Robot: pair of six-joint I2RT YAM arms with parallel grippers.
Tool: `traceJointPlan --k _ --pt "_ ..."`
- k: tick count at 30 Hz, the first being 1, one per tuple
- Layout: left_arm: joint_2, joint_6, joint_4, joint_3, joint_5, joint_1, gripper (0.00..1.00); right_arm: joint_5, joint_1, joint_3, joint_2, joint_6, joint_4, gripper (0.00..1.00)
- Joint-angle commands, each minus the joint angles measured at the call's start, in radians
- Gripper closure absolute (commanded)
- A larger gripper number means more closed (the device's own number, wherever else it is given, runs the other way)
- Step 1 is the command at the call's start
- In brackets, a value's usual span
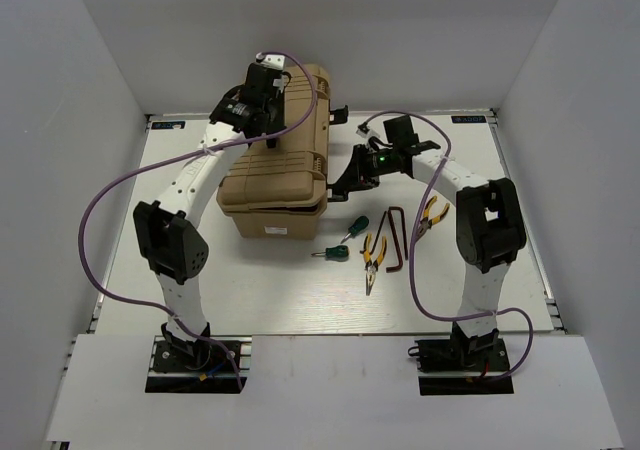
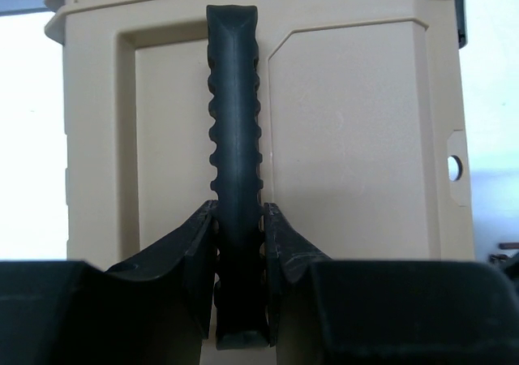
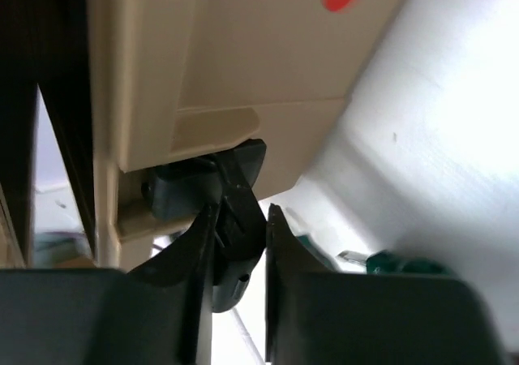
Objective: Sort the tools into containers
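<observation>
Tools [image 1: 340, 253] loose on the white table [image 1: 250, 290], just right of the slightly open tan case [image 1: 280, 175]: two green-handled screwdrivers [image 1: 354, 229] nearest the case, yellow-handled pliers [image 1: 373, 255] beside them, dark-red hex keys [image 1: 396, 238] next, second pliers [image 1: 432, 213] farthest right, close under the right arm. Left claw [image 2: 239, 219] clenched on the ribbed black handle [image 2: 235, 113] in the middle of the case's lid. Right claw [image 3: 241, 235] clamped on a black latch [image 3: 231, 182] on the case's right side, with a blurred green screwdriver handle showing past its fingers.
</observation>
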Motion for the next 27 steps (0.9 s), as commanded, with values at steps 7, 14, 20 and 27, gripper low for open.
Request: traceJointPlan --k 7,14,20,27 --pt "-0.224 -0.001 0.123 0.083 -0.041 0.046 1.0 -0.015 -0.011 -0.034 -0.056 -0.073 -0.007 1.0" --pt "-0.358 0.008 0.159 -0.065 -0.146 0.128 1.0 -0.011 -0.025 -0.02 -0.076 -0.09 -0.032 1.0" --pt "-0.495 0.019 0.216 -0.26 -0.218 0.214 1.0 -0.012 -0.046 -0.035 -0.093 -0.094 -0.033 1.0" --pt "-0.538 0.019 0.25 -0.393 -0.25 0.283 1.0 -0.003 -0.077 -0.051 -0.111 -0.099 -0.032 1.0"
